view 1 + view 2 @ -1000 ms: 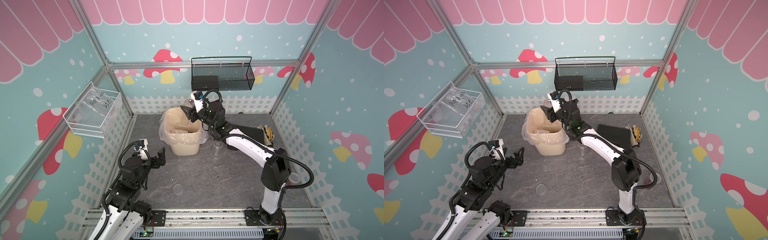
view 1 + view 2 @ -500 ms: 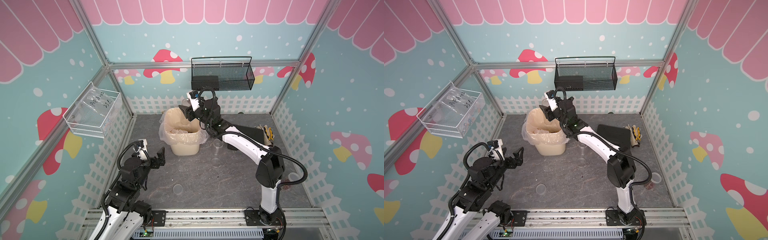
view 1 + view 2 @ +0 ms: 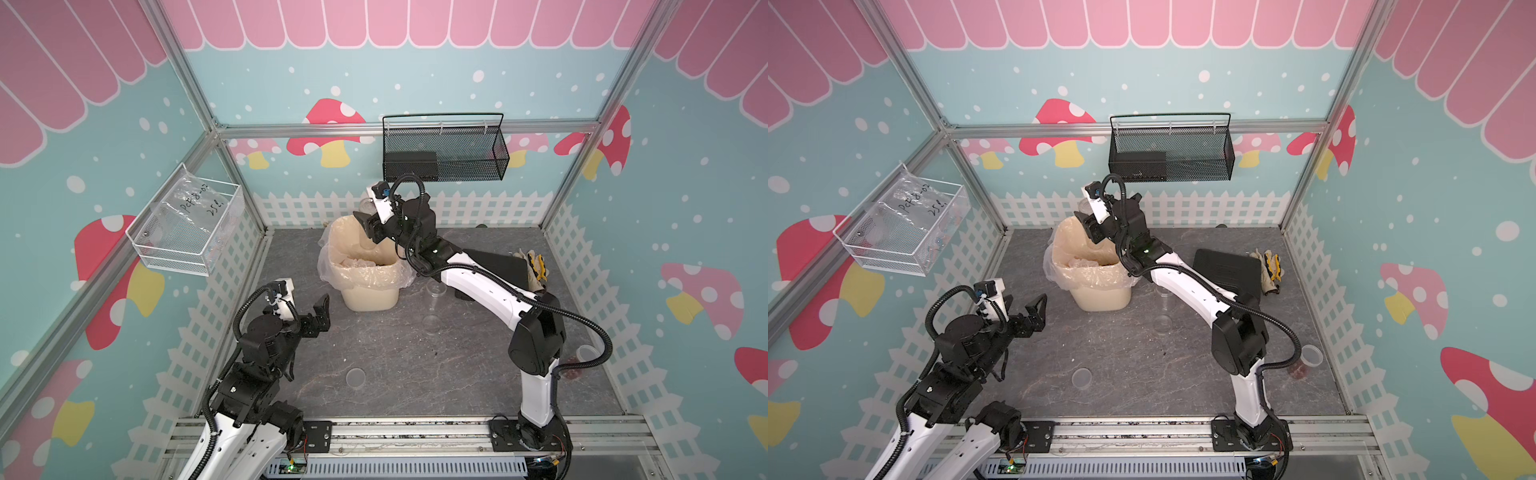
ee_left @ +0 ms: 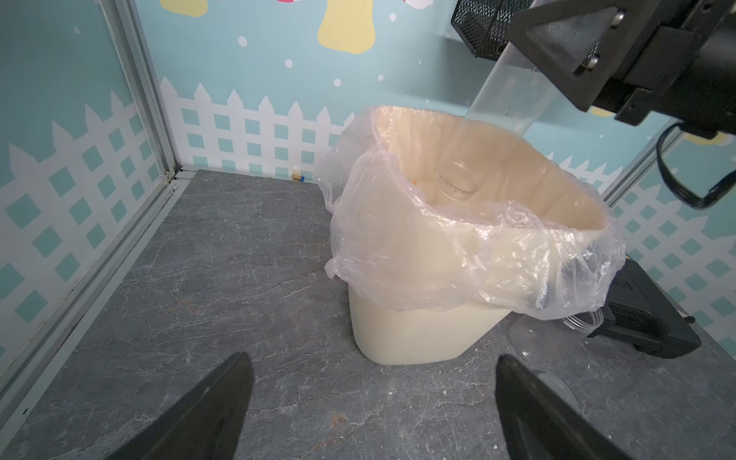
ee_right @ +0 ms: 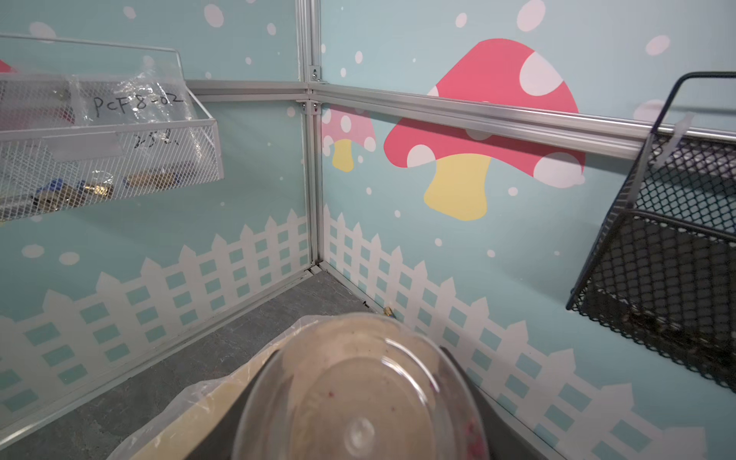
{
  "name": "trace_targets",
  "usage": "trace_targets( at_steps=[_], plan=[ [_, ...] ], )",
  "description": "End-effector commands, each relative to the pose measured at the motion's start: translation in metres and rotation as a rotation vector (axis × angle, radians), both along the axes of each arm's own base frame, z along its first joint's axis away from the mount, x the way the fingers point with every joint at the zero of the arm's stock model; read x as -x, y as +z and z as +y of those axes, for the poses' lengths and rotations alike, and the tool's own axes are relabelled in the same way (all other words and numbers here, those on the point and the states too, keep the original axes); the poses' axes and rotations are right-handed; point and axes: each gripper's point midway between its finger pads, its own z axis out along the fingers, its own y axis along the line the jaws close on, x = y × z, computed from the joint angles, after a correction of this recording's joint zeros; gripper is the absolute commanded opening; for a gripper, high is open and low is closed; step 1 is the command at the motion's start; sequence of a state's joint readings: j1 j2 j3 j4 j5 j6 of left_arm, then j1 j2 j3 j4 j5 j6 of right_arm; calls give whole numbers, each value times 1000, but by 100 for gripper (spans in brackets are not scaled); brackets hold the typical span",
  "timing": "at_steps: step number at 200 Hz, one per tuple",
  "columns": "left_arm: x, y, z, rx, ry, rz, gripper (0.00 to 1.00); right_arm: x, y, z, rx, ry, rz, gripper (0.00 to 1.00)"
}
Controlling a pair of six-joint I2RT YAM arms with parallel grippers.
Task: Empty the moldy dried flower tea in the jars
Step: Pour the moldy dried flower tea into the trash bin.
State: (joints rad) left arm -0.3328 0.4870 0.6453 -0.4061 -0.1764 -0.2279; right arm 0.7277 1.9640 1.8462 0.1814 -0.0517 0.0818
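Jars number three: one jar (image 4: 506, 95) in right end effector (image 3: 368, 228), two on table (image 3: 395, 365).

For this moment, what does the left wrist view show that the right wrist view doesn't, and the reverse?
Left wrist only: the left gripper, open and empty; the right gripper clamped on a jar tilted mouth-down into the cream bin; another clear jar beside the bin.
Right wrist only: the white wire basket on the wall, holding a handwritten plastic bag; the held jar's base, flecked with reddish specks.
Both: the held jar, the lined bin, the black mesh basket.
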Motion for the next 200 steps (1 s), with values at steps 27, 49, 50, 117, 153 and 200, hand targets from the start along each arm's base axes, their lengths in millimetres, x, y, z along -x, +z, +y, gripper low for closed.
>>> trace_targets(
  at_steps=[27,49,50,117,153,200],
  plan=[
    [-1,-2,0,7,1,-1,97,-6,13,-6,-114,24,58,0],
    [-1,-2,-1,9,-4,2,97,1,11,3,38,-50,-73,0],
    [-1,-2,-1,9,-3,1,97,1,11,2,40,-55,-74,0],
    [-1,-2,-1,10,-6,1,97,-1,25,-15,-113,-1,35,0],
    [-1,-2,-7,17,-35,2,97,0,47,-34,-190,-40,33,0],
    [3,14,-31,58,-175,-23,99,27,102,-76,-487,-51,44,0]
  ],
)
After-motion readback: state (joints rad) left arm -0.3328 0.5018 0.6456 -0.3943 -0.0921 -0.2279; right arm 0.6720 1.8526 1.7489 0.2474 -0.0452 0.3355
